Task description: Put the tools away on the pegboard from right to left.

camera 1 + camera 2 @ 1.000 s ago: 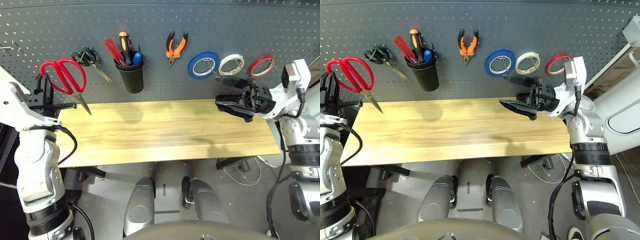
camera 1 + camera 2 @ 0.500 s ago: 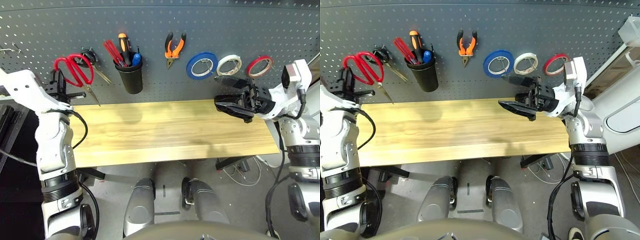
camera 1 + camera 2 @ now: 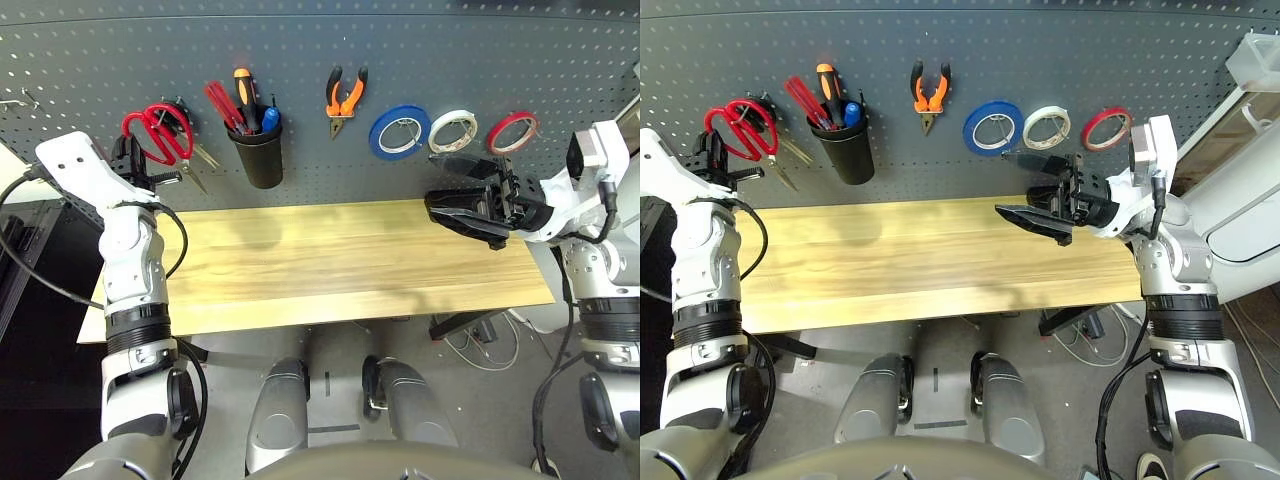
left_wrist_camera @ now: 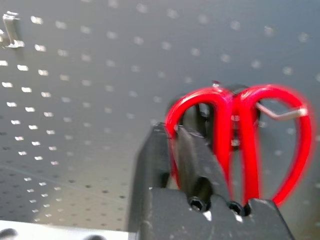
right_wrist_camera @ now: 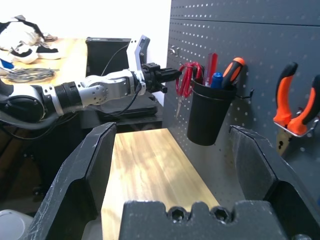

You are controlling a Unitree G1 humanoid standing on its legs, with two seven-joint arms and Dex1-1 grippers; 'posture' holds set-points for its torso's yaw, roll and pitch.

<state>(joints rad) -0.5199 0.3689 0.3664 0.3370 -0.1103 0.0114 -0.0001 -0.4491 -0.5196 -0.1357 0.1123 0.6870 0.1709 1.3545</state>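
Left arm raised to the wall, right arm held out level over the table.

The left arm bends up from its elbow at the table's left end, and the left gripper (image 3: 133, 160) presses its black fingers (image 4: 192, 165) tight against a handle loop of the red-handled scissors (image 3: 160, 133), holding them against the pegboard (image 3: 320, 60). The right arm reaches in from the right side with its wrist turned inward, and the right gripper (image 3: 462, 200) hangs above the table's right end, its two black fingers (image 5: 87, 170) spread wide apart with nothing between them.
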